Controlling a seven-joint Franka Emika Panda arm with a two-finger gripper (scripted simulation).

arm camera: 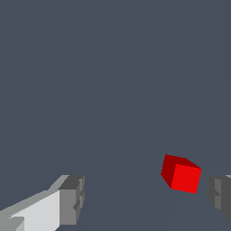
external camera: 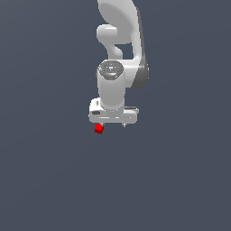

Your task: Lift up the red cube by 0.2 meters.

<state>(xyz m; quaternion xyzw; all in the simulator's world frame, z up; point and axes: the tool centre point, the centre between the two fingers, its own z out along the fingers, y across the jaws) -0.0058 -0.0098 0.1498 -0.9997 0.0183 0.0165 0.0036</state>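
Observation:
The red cube (external camera: pixel 99 129) is tiny and plain and lies on the dark grey floor, just below the white hand in the exterior view. My gripper (external camera: pixel 112 125) points down at the floor, with the cube under its side toward the exterior view's left. In the wrist view the gripper (arm camera: pixel 146 198) is open, its grey fingertips (arm camera: pixel 72 198) far apart. The cube (arm camera: pixel 182 176) lies between them, close to one finger and not touching either. Nothing is held.
The flat dark grey floor (external camera: pixel 180 180) fills both views. The white arm (external camera: pixel 119 40) rises from the hand toward the top of the exterior view.

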